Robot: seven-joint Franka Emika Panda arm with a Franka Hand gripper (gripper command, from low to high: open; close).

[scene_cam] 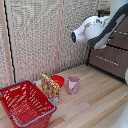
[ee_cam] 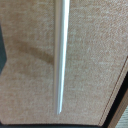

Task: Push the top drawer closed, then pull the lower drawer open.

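Observation:
The brown wood cabinet stands at the exterior view's right. My arm reaches across its upper part, at the height of the top drawer (scene_cam: 120, 39). The lower drawer (scene_cam: 107, 61) sits beneath it, with a slim silver bar handle (scene_cam: 106, 59) across its front. In the wrist view a brown drawer front (ee_cam: 95, 60) fills the picture from very close, and its silver bar handle (ee_cam: 61, 55) runs across the middle. The frames do not settle which drawer that is. A dark fingertip shows at the wrist view's left edge. In the exterior view the arm's own links hide the gripper.
A red plastic basket (scene_cam: 25, 102) stands on the wooden floor at the exterior view's lower left. Next to it are a patterned snack bag (scene_cam: 49, 86), a red bowl (scene_cam: 58, 79) and a pink cup (scene_cam: 73, 84). A woven screen (scene_cam: 35, 40) closes off the back.

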